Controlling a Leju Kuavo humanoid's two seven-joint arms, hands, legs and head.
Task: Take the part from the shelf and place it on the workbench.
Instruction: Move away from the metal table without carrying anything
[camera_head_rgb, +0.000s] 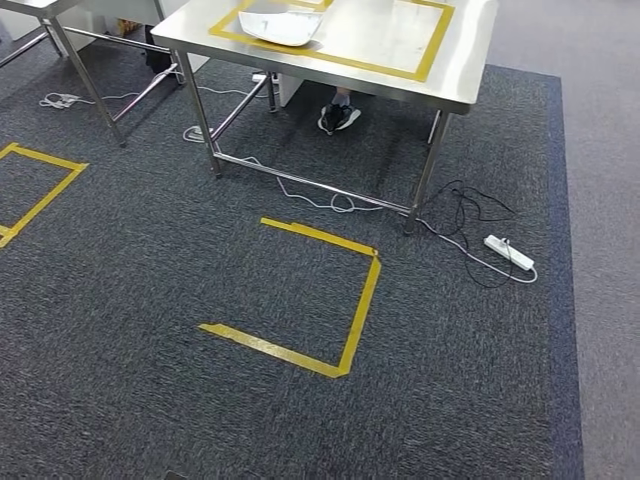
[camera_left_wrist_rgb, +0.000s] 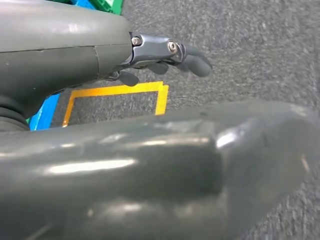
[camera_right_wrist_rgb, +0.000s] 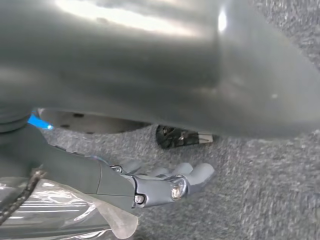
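Steel is my landmark here: the workbench (camera_head_rgb: 468, 60) stands ahead of me in the head view, with a yellow taped frame (camera_head_rgb: 434, 45) marked on its top, presumably to show where parts belong. A pale, shiny tray-like thing (camera_head_rgb: 279, 25) lies inside that frame, at the near side of the workbench. It may be a part, but I cannot say so for certain.

On the carpet in front of the workbench is a yellow taped square (camera_head_rgb: 355, 320), which I read as a standing mark for the robot. A white power strip (camera_head_rgb: 509, 253) lies by the workbench's right front leg, its cables trailing under the bench. A person's shoe (camera_head_rgb: 338, 117) shows beneath it, so someone is on the far side.

My left hand (camera_left_wrist_rgb: 166, 52) hangs over the carpet with its fingers stretched out and nothing in them. More yellow tape (camera_left_wrist_rgb: 113, 91) and a blue crate (camera_left_wrist_rgb: 43, 112) lie beyond it.

My right hand (camera_right_wrist_rgb: 158, 182) also has its fingers extended, but a clear plastic wrapping (camera_right_wrist_rgb: 56, 212) sits against its underside. That could be the bagged part, carried low at my side. I cannot tell whether the hand actually grips it.

If it does, my judgement is that the job left is to step into the square and lay it inside the frame.
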